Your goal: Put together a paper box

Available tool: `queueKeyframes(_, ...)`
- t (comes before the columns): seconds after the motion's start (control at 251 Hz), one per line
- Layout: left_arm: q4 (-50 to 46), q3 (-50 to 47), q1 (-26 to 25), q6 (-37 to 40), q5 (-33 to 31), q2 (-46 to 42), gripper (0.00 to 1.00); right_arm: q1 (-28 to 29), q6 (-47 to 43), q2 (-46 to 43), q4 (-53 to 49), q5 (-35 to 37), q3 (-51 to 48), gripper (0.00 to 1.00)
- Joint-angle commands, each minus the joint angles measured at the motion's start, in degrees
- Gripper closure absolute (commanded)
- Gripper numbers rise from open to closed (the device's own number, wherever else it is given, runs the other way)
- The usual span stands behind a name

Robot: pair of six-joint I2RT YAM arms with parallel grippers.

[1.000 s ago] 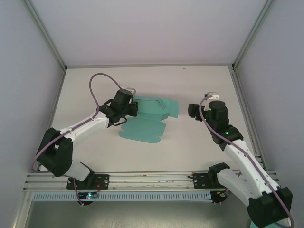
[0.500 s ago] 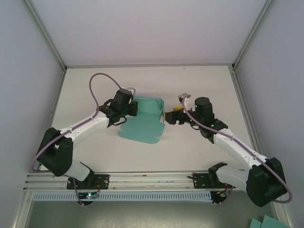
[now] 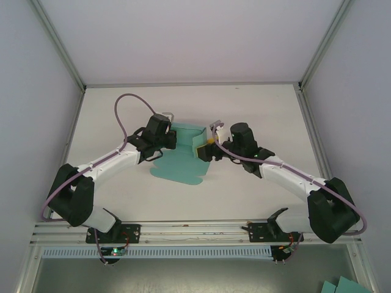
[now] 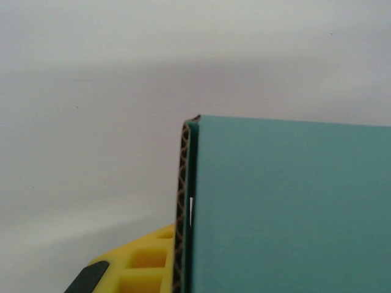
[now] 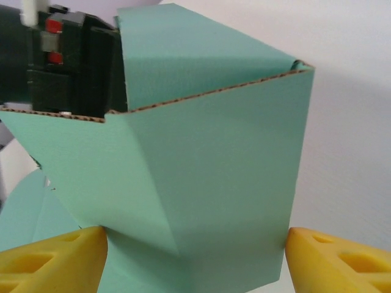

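The left arm (image 3: 116, 160) reaches from its base diagonally toward the middle of the table (image 3: 256, 104), wrist turned inward, with a purple cable (image 3: 125, 104) looping above it. The left jaws are closed tight on a raised panel at the far-left side of the paper box (image 3: 180, 166). In the left wrist view the card's corrugated edge stands right against a yellow finger (image 4: 143, 262). The right arm (image 3: 287, 177) stretches low and leftward across the table to the same card. The right jaws stand wide, with one yellow finger (image 5: 52, 262) at each side edge of an upright panel; whether they press it cannot be told. The box is only partly folded and sits left of the table's centre, between the two wrists. Its larger part lies flat on the table toward the near side, its longer side running roughly left to right. Its far panels are lifted upright, and one of them is creased diagonally in the right wrist view
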Motion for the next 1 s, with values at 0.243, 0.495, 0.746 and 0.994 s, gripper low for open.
queueKeyframes(0.243, 3.9, -0.8, -0.8, 3.2, 5.4, -2.0, 1.00, 0.7, -0.1, 2.3, -0.6, 19.6, 2.7, 0.30)
queueKeyframes(0.495, 5.2, -0.7, -2.1, 4.6, 7.2, -2.0, 1.00, 0.4, 0.6, 7.6, 3.3, 14.9, 4.0, 0.52)
queueKeyframes(0.746, 4.7, -0.2, -2.6, 5.2, 6.2, -1.7, 1.00, 0.6, 1.7, 6.9, 1.8, 26.4, 3.2, 0.77)
queueKeyframes(0.994, 2.5, 0.7, -3.3, 4.2, 1.5, -2.2, 1.00, 1.9, 5.4, 8.6, -12.4, 50.6, 6.2, 0.97)
